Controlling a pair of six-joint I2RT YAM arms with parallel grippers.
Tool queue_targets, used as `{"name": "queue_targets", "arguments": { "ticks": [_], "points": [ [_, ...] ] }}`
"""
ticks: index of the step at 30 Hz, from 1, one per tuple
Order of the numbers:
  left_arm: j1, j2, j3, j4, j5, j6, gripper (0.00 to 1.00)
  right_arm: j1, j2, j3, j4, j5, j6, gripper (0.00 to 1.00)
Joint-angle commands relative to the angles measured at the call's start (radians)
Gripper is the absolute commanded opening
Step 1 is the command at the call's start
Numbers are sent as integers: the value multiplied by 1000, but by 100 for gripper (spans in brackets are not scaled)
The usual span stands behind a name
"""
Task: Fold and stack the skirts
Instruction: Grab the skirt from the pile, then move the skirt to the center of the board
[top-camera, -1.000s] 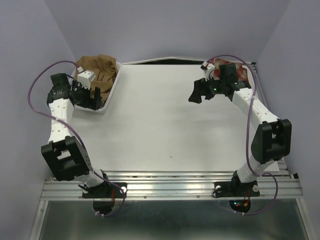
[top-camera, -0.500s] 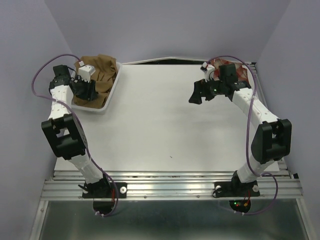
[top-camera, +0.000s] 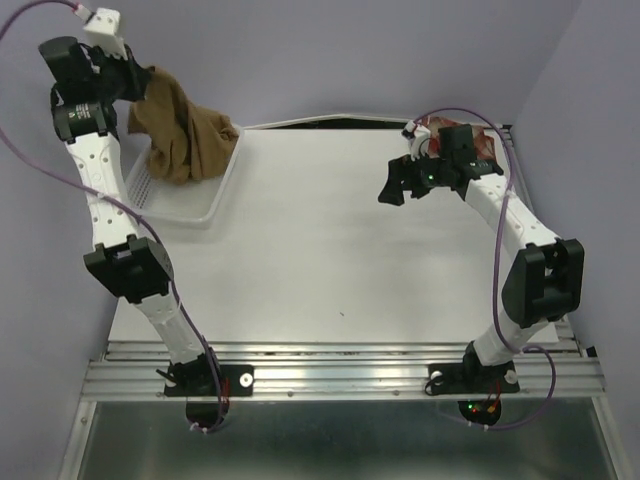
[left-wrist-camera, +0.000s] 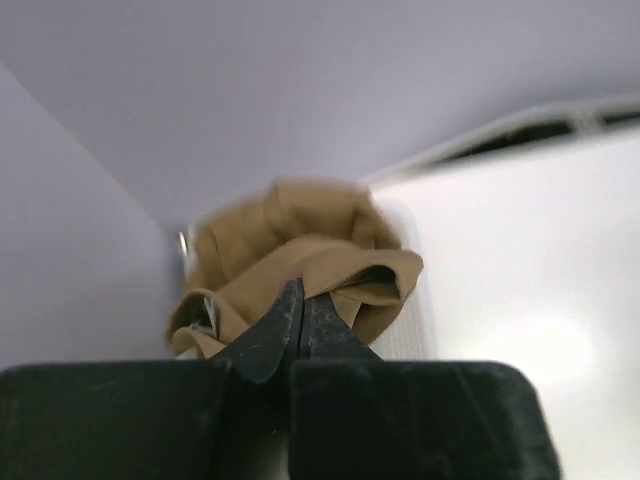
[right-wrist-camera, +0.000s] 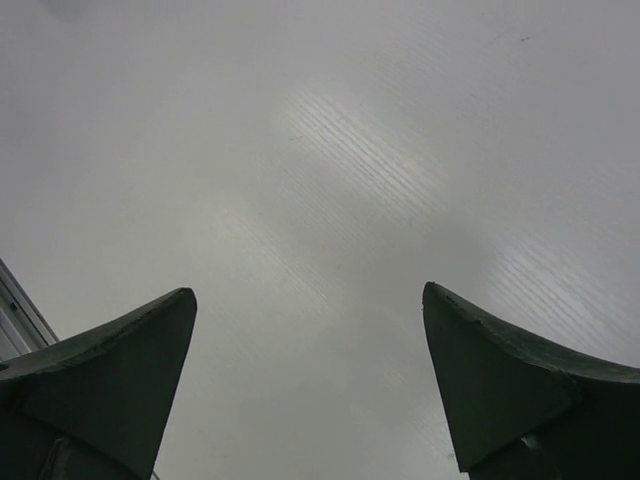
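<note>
From above, we note the left gripper (top-camera: 138, 82) raised high at the far-left corner, its arm stretched nearly upright. We judge this is to draw the bunched tan skirt (top-camera: 185, 135) up out of the white basket (top-camera: 215, 200). The plaid skirt (top-camera: 484, 148) lies at the far-right corner behind the right gripper (top-camera: 392, 188), which hovers with its elbow bent.

Left wrist view: the fingers are pinched tight on tan cloth.

Right wrist view: the fingers are spread wide with nothing between them and bare table (right-wrist-camera: 330, 150) beneath.
</note>
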Motion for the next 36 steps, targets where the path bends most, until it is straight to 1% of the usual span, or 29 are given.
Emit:
{"name": "queue_targets", "arguments": {
  "ticks": [1, 2, 3, 4, 5, 6, 7, 8, 10, 11, 12, 13, 14, 16, 17, 19, 20, 22, 23, 24, 26, 28, 29, 30, 31, 32, 33, 35, 36],
  "points": [
    [-17, -83, 280, 396, 145, -409, 0, -3, -41, 71, 8, 22, 15, 100],
    [-20, -115, 254, 480, 220, -490, 0, -3, -43, 74, 6, 25, 16, 100],
    [-24, -138, 217, 588, 256, -578, 0, -3, -47, 77, 6, 29, 18, 100],
    [-46, -163, 182, 782, 280, -747, 0, -3, -53, 81, 9, 33, 19, 100],
    [-61, -206, 123, 932, 332, -820, 0, -3, -60, 83, 11, 40, 19, 100],
    [-83, -220, 114, 968, 353, -873, 0, -3, -63, 83, 11, 43, 19, 100],
    [-137, -249, 114, 990, 401, -923, 0, -3, -69, 84, 11, 52, 15, 100],
    [-165, -249, 114, 1001, 419, -936, 0, -3, -70, 84, 11, 62, 13, 100],
    [-218, -308, 59, 1047, 440, -960, 0, -3, -76, 84, 12, 82, 9, 100],
    [-263, -357, -9, 1053, 455, -962, 0, -3, -81, 86, 14, 97, 10, 100],
    [-279, -382, -51, 1054, 460, -954, 0, -16, -83, 89, 15, 99, 10, 100],
    [-290, -410, -95, 1053, 462, -948, 0, -35, -84, 97, 15, 95, 9, 100],
    [-296, -459, -195, 1051, 463, -930, 0, -49, -92, 109, 15, 86, 4, 100],
    [-302, -508, -307, 1024, 450, -890, 0, -103, -98, 126, 11, 36, -11, 100],
    [-310, -529, -434, 1004, 442, -864, 0, -123, -101, 132, 9, 19, -17, 100],
    [-366, -579, -552, 909, 452, -746, 0, -158, -107, 147, -17, -9, -40, 100],
    [-391, -592, -667, 878, 471, -655, 0, -183, -106, 161, -35, -26, -71, 100],
    [-449, -593, -754, 753, 468, -542, 0, -192, -100, 157, -83, -27, -92, 100],
    [-513, -571, -783, 708, 424, -489, 0, -204, -101, 147, -90, -29, -112, 100],
    [-543, -551, -807, 639, 410, -405, 0, -204, -104, 128, -107, -29, -123, 100],
    [-616, -472, -768, 581, 373, -352, 0, -204, -109, 117, -118, -27, -138, 100],
    [-652, -415, -710, 527, 344, -323, 0, -204, -107, 118, -132, -29, -143, 100],
    [-681, -352, -632, 472, 277, -304, 0, -204, -109, 127, -133, -44, -139, 100],
    [-693, -323, -595, 471, 264, -290, 0, -204, -109, 130, -133, -61, -132, 100],
    [-706, -291, -556, 411, 249, -278, 0, -204, -110, 135, -132, -88, -125, 100],
    [-742, -233, -480, 339, 186, -213, 0, -204, -107, 150, -136, -158, -100, 100],
    [-759, -211, -450, 318, 164, -194, 0, -204, -104, 161, -129, -193, -27, 100],
    [-790, -172, -429, 309, 123, -216, 0, -204, -92, 157, -94, -272, 60, 100],
    [-807, -171, -439, 344, 132, -232, 0, -204, -92, 146, -43, -291, 120, 100]
  ]
}}
